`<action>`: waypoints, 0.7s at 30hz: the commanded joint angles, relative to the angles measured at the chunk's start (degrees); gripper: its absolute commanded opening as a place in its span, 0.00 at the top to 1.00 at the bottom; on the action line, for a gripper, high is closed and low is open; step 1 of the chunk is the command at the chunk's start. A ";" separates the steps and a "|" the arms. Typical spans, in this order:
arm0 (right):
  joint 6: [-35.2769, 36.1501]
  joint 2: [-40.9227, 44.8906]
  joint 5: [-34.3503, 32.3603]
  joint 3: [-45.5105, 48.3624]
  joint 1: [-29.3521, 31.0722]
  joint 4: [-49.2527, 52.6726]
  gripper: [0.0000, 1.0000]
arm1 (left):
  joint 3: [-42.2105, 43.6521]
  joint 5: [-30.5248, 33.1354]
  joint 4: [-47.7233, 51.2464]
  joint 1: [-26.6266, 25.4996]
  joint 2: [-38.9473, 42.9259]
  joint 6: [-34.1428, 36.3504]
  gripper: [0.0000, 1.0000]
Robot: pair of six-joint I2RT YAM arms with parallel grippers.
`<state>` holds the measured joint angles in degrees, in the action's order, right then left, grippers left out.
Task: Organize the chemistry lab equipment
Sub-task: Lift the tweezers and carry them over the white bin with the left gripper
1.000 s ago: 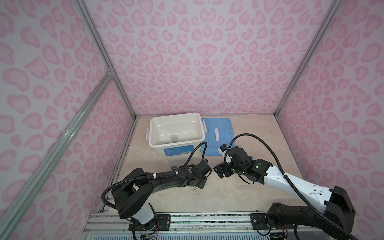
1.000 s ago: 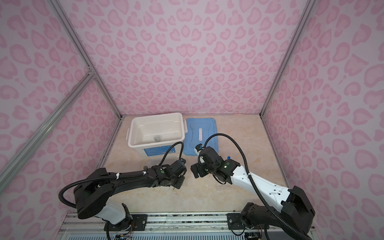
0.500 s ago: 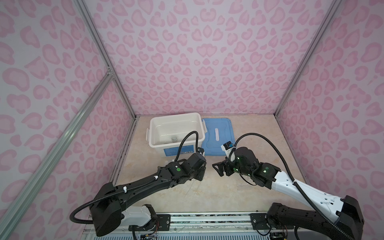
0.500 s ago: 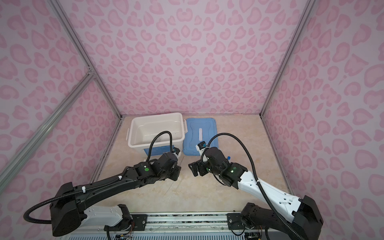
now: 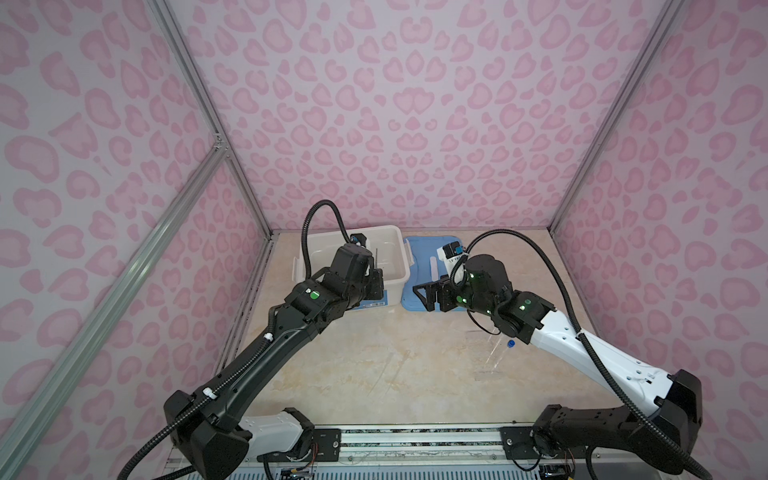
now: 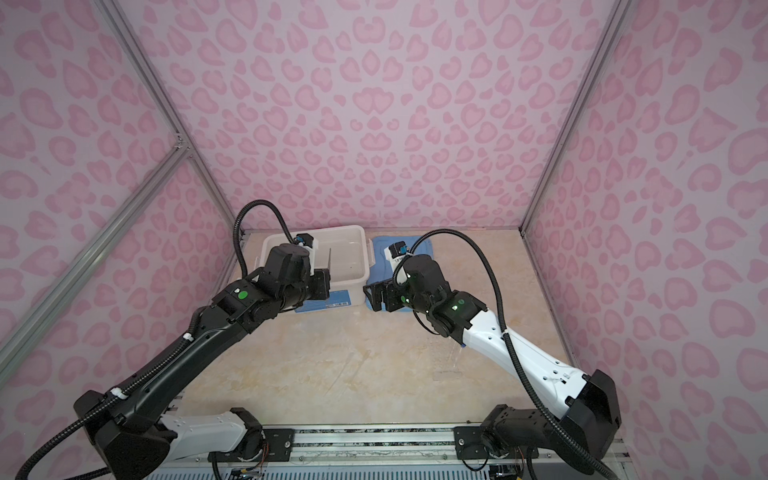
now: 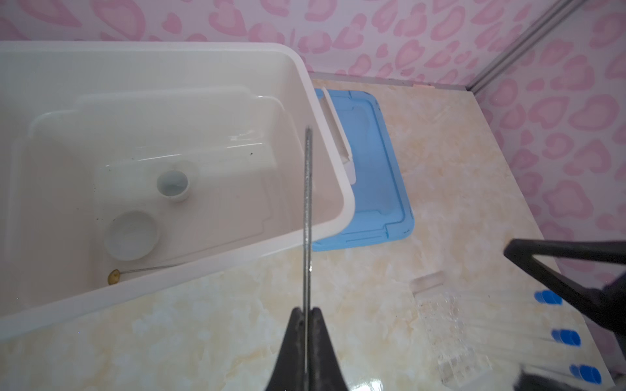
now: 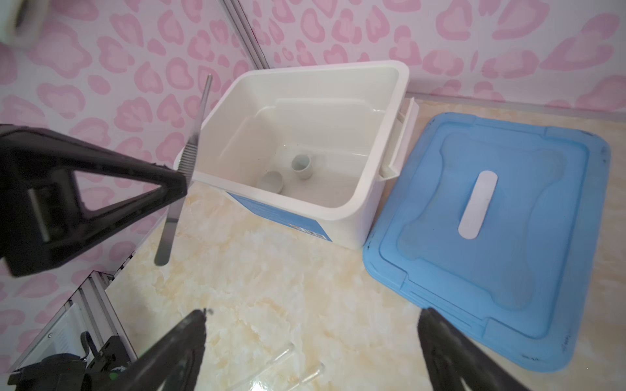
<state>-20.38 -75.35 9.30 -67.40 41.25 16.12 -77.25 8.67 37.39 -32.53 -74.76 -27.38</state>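
My left gripper [image 7: 306,309] is shut on the metal tweezers [image 7: 307,203], which point up over the front rim of the white bin [image 7: 315,101]. In both top views the left gripper [image 5: 376,282] [image 6: 322,286] hangs at the bin's front wall. Two small white dishes [image 7: 131,234] [image 7: 172,182] and a thin rod [image 7: 145,269] lie in the bin. My right gripper [image 8: 313,315] [image 5: 424,295] is open and holds nothing, above the table by the blue lid [image 8: 491,237]. The clear rack [image 7: 447,325] with three blue-capped tubes [image 7: 565,337] lies on the table under the right arm.
The blue lid [image 5: 419,249] lies flat just right of the bin [image 5: 399,249] at the back. Pink patterned walls close in three sides. A metal rail [image 5: 415,440] runs along the table's front edge.
My left gripper has risen from the table's middle and moved back to the bin with the tweezers. The right gripper moved back a little, still open.
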 commanded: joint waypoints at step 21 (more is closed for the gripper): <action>1.76 -17.12 4.00 -17.24 -4.15 -3.20 0.07 | -20.17 -4.02 0.76 11.55 -30.41 2.68 0.97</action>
<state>-20.23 -91.48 12.01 -84.27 37.12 13.93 -96.01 4.56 38.98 -21.34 -103.37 -25.02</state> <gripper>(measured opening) 0.928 0.061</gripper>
